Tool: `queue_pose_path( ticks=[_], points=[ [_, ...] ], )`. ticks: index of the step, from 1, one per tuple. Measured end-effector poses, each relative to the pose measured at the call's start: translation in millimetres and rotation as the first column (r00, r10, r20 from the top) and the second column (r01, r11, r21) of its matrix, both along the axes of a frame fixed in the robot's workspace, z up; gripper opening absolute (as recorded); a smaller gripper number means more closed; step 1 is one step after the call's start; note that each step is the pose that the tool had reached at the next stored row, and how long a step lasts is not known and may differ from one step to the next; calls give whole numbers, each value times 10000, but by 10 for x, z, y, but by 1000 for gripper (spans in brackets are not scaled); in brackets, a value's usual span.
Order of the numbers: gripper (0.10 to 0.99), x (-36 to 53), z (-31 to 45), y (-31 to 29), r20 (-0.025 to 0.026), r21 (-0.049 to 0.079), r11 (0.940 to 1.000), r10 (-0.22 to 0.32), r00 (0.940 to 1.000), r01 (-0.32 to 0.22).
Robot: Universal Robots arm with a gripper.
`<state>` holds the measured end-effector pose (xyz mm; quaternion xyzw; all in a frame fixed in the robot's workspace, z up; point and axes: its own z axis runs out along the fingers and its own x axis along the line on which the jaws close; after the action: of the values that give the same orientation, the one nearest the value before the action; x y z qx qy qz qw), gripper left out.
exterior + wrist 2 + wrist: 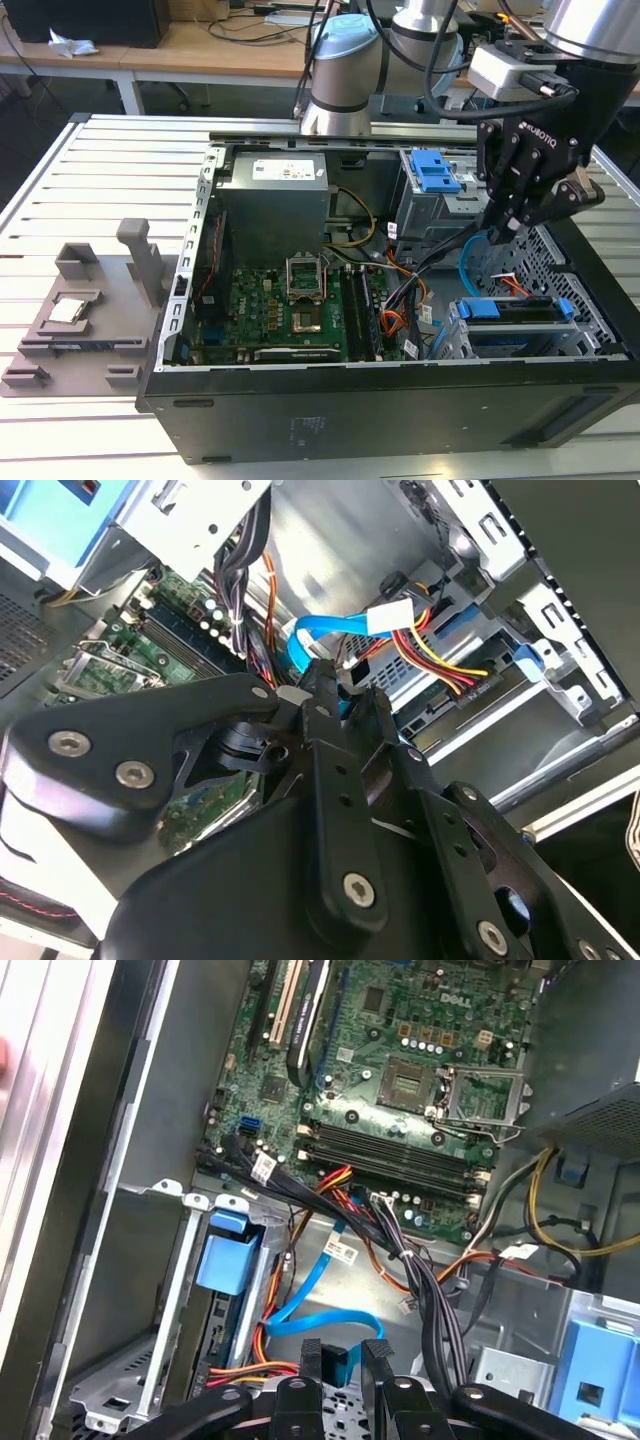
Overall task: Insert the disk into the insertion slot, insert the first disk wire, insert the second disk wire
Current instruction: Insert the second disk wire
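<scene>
First wrist view: still-open hand around second disk wire near the disk.

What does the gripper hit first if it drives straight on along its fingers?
Apart from the second disk wire between the still-open fingers, that cable's own slack loop lies straight ahead. Behind it is probably the bare grey case panel. Depth is hard to judge from the wrist views.

White lettering runs across the black body of the gripper, and a white printed label sits on the grey power supply. More white lettering stands on the green circuit board. A small printed tag hangs on the blue cable; the fine print on label and tag cannot be made out.
</scene>
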<state>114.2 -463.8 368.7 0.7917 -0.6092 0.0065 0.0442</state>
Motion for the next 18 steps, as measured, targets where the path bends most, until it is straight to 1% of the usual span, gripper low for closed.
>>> queue_pose_path(
  ticks=[4,5,6,12,13,17,18],
  points=[
    [302,0,1,0,0,-7,10000,0,10000,0],
    [224,0,0,0,0,-8,10000,1,10000,-1],
    [165,0,0,0,0,-11,10000,0,10000,0],
    [165,0,-1,-6,0,-15,10000,0,10000,0],
    [165,-1,0,-46,0,-17,10000,-1,10000,1],
    [165,0,-1,-161,0,-17,10000,0,10000,0],
    [165,0,-1,-201,0,-18,10000,0,10000,0]
  ],
)
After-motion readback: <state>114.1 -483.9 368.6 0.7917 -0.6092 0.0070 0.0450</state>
